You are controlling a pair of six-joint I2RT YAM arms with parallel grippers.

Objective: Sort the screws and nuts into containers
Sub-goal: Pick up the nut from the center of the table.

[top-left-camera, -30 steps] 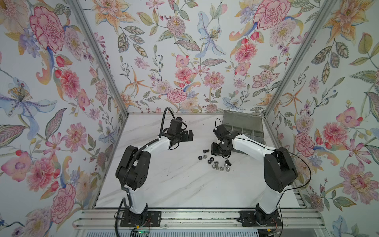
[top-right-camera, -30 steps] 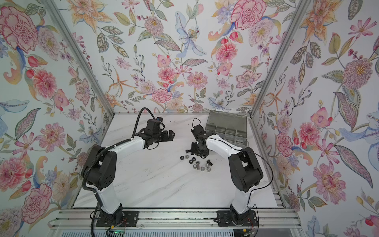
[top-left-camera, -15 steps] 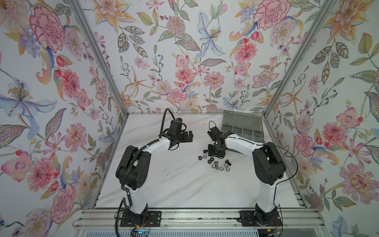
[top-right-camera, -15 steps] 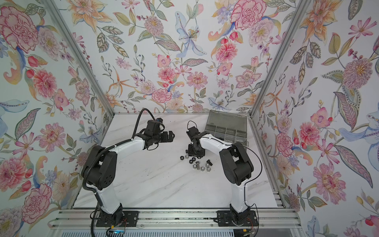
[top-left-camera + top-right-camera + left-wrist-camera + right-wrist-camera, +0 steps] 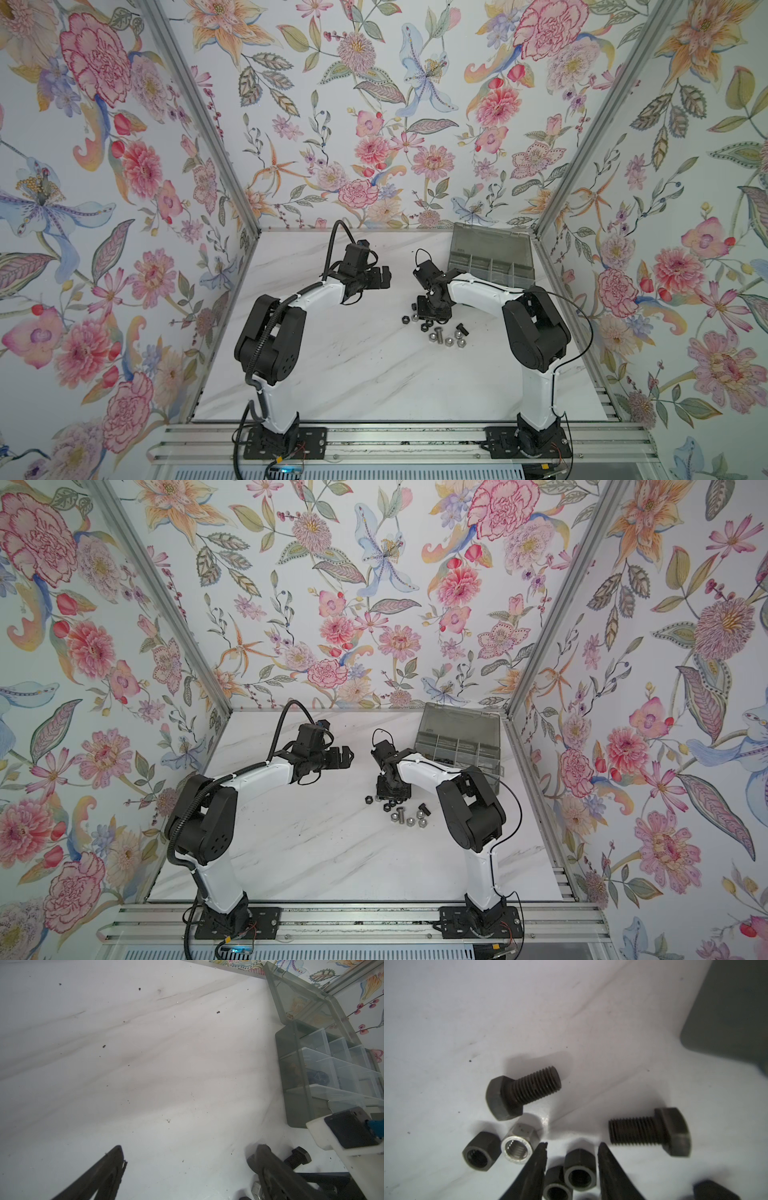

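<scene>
Bench point(image 5: 353, 374), right of middle: loose screws point(image 5: 521, 1093) and nuts point(image 5: 449, 341). Right claw point(image 5: 572, 1145) is down among them, jaws parted astride one black nut point(image 5: 579, 1169), gap on one side. Left claw point(image 5: 380, 277) is released wide above bare bench. Containers point(image 5: 490, 266) stand at the far right, lid up.

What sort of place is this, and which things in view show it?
Probably a robot test booth, not a workshop: left arm and right arm bolted to a metal rail, floral-papered walls boxing in the tabletop.
</scene>
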